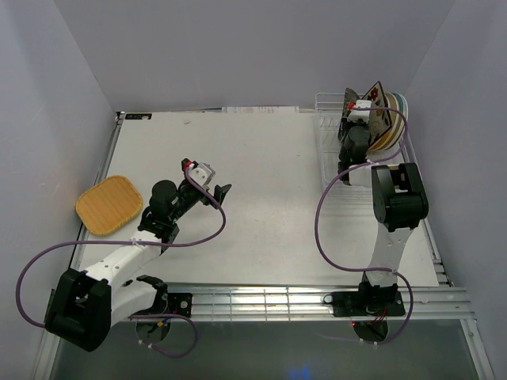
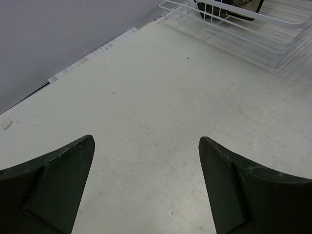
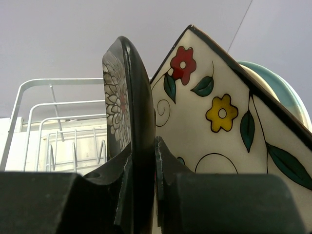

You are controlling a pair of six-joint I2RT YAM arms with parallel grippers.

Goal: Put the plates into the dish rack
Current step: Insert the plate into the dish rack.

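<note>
Right now the table [image 1: 269, 198] is carrying the dish rack [image 1: 323, 107] at its far right corner, with plates standing at the rack's far end. Near the left edge the orange-yellow plate [image 1: 109, 205] is lying flat, not yet loaded. In the rack the flowered cream plate [image 3: 214, 117] is tilting just beside the black floral plate [image 3: 129, 97]; whether they are touching, I cannot tell. The teal-rimmed plate [image 3: 280, 87] is peeking out behind. The right end effector [image 3: 144, 151] is clamping the black floral plate's edge, with the plate standing upright. The left end effector [image 2: 146, 141] is hanging released over bare table, gripping nothing. Likely step: seating the black plate. Doing it well means holding it vertical, lowering its bottom edge between tines, avoiding the cream plate, and letting go only once the rack is bearing it.
</note>
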